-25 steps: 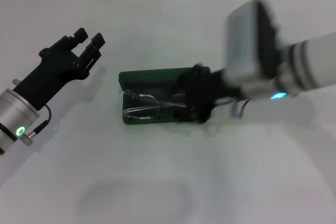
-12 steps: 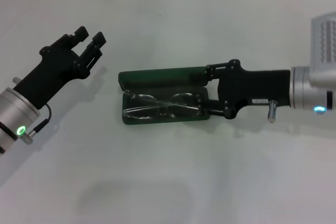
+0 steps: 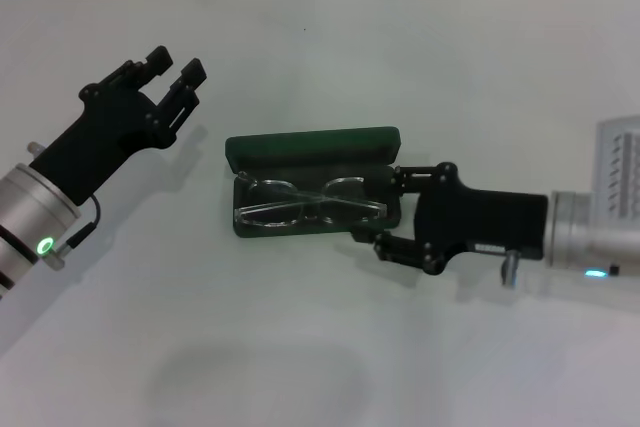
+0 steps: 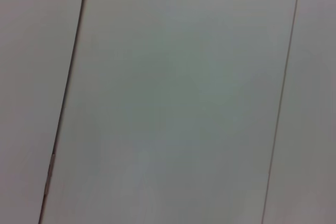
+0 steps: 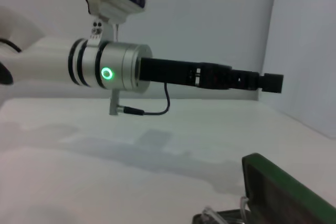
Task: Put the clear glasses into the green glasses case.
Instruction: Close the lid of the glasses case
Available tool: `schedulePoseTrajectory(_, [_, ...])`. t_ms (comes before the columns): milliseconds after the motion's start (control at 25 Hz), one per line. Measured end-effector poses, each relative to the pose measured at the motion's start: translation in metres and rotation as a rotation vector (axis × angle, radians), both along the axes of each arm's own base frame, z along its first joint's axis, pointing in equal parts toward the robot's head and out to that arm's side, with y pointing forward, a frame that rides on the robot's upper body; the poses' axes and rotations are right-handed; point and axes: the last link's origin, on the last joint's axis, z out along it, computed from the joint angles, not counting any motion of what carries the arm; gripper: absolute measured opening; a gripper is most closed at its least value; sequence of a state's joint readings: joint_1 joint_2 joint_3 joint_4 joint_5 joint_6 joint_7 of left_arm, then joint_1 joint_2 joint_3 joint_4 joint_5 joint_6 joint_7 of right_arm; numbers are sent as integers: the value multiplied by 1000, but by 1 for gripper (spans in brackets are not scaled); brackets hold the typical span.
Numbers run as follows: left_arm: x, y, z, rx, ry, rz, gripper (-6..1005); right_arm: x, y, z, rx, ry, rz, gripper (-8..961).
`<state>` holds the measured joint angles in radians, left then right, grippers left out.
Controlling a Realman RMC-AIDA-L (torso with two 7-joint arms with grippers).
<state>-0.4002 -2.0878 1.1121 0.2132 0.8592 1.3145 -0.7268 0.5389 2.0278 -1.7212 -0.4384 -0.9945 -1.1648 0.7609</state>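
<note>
The green glasses case lies open in the middle of the white table, its lid tilted back. The clear glasses rest folded inside its base. My right gripper is at the case's right end, open, one finger by the far corner and the other off the near corner, holding nothing. My left gripper hovers open and empty to the left of the case. In the right wrist view I see the case lid, a bit of the clear glasses and the left gripper side-on.
The white table stretches around the case, and a tiled wall runs along the back. The left wrist view shows only pale tiles with dark seams.
My right gripper has drawn back to the right, off the glasses, and now sits open at the case's right end. The glasses stay in the case. The left gripper has barely shifted.
</note>
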Motion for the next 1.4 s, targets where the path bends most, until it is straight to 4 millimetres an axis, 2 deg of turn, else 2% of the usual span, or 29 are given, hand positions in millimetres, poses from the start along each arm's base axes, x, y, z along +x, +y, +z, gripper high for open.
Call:
schedulePoseTrajectory(240, [4,4,0,0,1,-14,462,2,-3,-24,86,-97,43,495])
schedulePoseTrajectory(640, [7,9,1,3,5,-18,462,-19,-1,-25,124,-49,109,493])
schedulePoseTrajectory(880, [9,11,0,-2,4,-25,461,-30,9,-31,84,-64,79,493])
schedulePoseTrajectory(1400, [13,14,0,-8,-8,-29,461,-30,12,-43,11,-132,11,491])
